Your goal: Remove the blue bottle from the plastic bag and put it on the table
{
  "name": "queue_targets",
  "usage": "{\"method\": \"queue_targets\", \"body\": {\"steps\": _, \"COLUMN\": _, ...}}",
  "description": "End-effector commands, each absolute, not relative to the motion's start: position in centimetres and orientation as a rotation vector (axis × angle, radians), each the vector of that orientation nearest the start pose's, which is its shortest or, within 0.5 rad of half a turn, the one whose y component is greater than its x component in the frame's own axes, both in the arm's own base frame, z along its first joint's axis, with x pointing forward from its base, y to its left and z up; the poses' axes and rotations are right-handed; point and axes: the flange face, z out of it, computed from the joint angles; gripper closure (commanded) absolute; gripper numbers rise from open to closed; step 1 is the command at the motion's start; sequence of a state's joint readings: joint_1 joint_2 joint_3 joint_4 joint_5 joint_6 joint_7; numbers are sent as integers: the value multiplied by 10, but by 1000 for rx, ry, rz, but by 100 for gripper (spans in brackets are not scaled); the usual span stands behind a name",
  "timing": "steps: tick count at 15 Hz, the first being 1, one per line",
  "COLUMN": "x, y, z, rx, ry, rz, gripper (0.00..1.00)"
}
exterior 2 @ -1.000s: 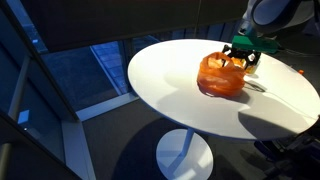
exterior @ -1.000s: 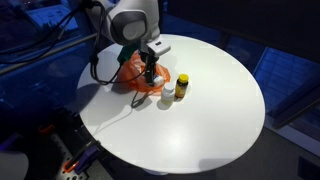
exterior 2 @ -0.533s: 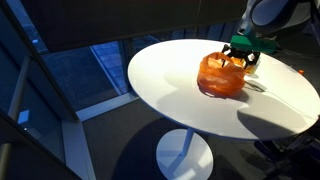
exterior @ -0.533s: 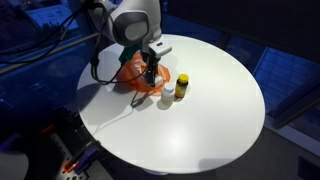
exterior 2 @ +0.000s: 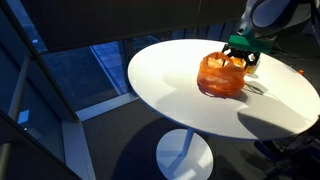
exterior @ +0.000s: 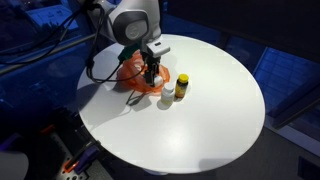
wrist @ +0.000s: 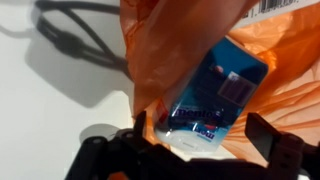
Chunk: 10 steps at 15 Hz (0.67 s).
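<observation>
We see a round white bench (exterior: 205, 125) (exterior 2: 165, 70) with a robot arm reaching down over it. The pincer (exterior: 150, 78) (exterior 2: 240, 62) hangs directly above a crumpled orange plastic bag (exterior: 133, 83) (exterior 2: 220, 76) that lies on the bench.

In the wrist view, the pincer (wrist: 200, 128) enters from the lower edge. Its two dark jaws stand wide apart and grip nothing. The orange plastic bag (wrist: 175, 40) fills most of the space ahead of the jaws, and its mouth gapes towards them. Inside the bag lies the blue bottle (wrist: 218, 90), tilted, with a blue label on its side. Its near end reaches down into the gap between the two jaws. We cannot tell whether either jaw touches it. The bottle is still wrapped by the bag on both sides and is not on the bare bench.

To one side of the pincer, beyond the bag's edge, the shadow of a cable (wrist: 75, 40) curls across the white bench (wrist: 50, 110).

In an exterior view, a small dark bottle (exterior: 181, 87) with a yellow cap stands upright just beside the bag, close to the pincer, outside the plastic.
</observation>
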<state>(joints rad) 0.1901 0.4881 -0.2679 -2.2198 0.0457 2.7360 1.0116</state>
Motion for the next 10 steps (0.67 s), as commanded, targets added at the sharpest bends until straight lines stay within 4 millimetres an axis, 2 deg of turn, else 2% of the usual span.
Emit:
{"method": "queue_targets", "body": {"steps": 1, "x": 553, "y": -45, "z": 162, "rx": -2741, "ry": 1732, "rz": -143, "gripper": 0}}
{"method": "queue_targets", "body": {"steps": 5, "x": 553, "y": -43, "z": 157, "rx": -2735, "ry": 1748, "rz": -127, "gripper": 0}}
{"method": "queue_targets", "body": {"steps": 6, "x": 553, "y": -43, "z": 156, "rx": -2735, "ry": 1749, "rz": -127, "gripper": 8}}
{"method": "queue_targets", "body": {"steps": 7, "x": 553, "y": -43, "z": 156, "rx": -2735, "ry": 1749, "rz": -127, "gripper": 26}}
{"method": "queue_targets", "body": {"steps": 10, "x": 553, "y": -43, "z": 159, "rx": -2736, "ry": 1735, "rz": -135, "gripper": 51}}
